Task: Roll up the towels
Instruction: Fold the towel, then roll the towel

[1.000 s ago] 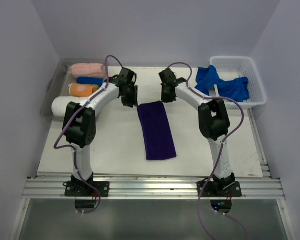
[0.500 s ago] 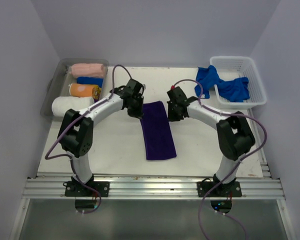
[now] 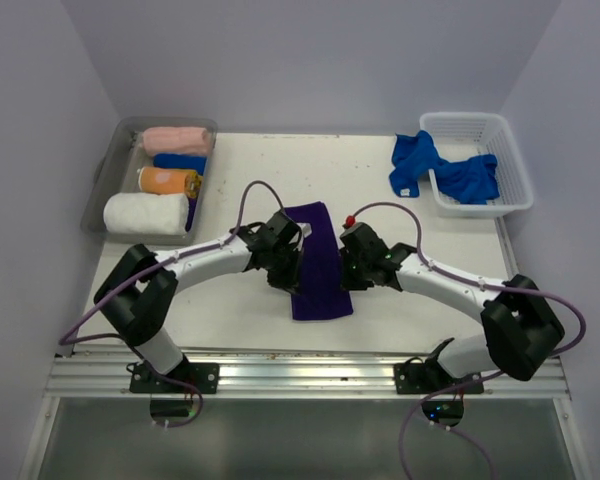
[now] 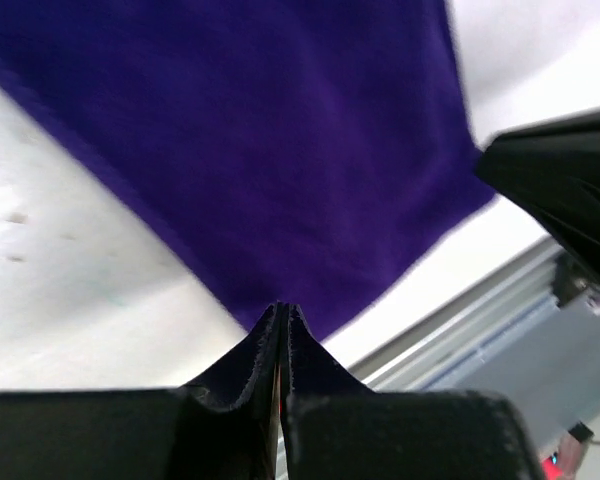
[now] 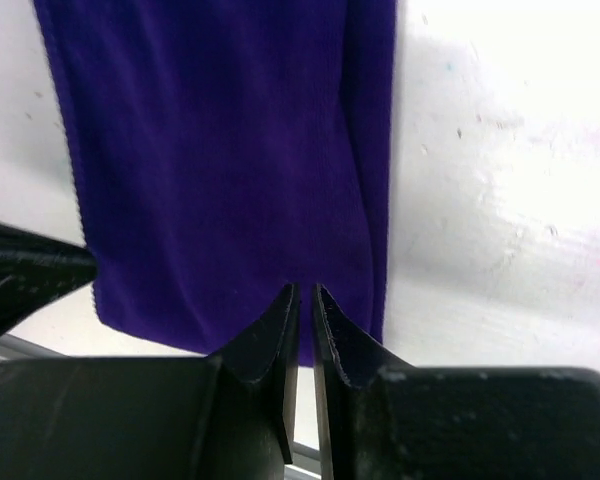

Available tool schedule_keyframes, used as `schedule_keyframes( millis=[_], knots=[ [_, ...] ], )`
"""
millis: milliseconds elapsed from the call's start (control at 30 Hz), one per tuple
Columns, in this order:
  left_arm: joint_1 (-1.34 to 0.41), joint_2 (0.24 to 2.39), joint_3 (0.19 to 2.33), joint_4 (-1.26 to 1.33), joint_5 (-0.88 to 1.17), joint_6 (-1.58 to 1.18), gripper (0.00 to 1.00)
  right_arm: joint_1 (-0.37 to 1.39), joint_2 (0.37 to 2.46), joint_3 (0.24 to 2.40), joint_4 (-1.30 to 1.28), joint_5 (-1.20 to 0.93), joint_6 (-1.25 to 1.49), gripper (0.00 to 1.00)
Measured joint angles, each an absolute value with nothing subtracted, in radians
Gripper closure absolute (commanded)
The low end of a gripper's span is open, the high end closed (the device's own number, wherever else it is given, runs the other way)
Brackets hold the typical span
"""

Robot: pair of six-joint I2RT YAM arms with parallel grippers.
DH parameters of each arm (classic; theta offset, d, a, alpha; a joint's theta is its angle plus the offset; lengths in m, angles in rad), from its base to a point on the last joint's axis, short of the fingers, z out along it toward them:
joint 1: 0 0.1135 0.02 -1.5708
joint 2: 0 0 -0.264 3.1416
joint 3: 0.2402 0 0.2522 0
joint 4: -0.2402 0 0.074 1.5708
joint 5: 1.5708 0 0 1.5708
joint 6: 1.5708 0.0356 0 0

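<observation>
A purple towel (image 3: 318, 262) lies flat and folded into a long strip in the middle of the table; it also fills the left wrist view (image 4: 250, 150) and the right wrist view (image 5: 220, 150). My left gripper (image 3: 291, 272) is shut and empty, hovering over the strip's left edge near its near end (image 4: 282, 310). My right gripper (image 3: 347, 274) is shut with a hairline gap, empty, over the strip's right edge (image 5: 304, 292). One blue towel hangs over the white basket (image 3: 508, 160).
A clear bin (image 3: 114, 140) at the back left holds rolled towels: pink (image 3: 176, 139), blue (image 3: 180, 161), orange (image 3: 167, 181) and white (image 3: 145, 213). The metal rail (image 3: 310, 375) runs along the table's near edge.
Both arms have swung from the towel's far end toward me, along its two sides, to its near half. The towel has not moved.
</observation>
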State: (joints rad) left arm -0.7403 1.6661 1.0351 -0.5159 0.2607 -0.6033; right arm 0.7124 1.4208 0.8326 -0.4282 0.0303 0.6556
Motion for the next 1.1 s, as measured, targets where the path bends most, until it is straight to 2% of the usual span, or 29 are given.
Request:
schedule_keyframes(
  millis=[300,767,933,1100],
  knots=[
    [-0.799,1.662,0.965,-0.403,0.309,-0.644,0.96,0.728,1.407,0.687,-0.392,0.030,0.720,0.87],
    [-0.801,1.704,0.931,-0.415,0.277,-0.621,0.95,0.757,1.366,0.623,-0.310,0.046,0.779,0.89],
    [-0.787,1.695,0.947,-0.466,0.235,-0.576,0.85,0.825,1.332,0.587,-0.289,0.067,0.838,0.89],
    [-0.769,1.631,0.949,-0.548,0.176,-0.516,0.77,0.883,1.280,0.571,-0.320,0.086,0.855,0.81]
  ],
)
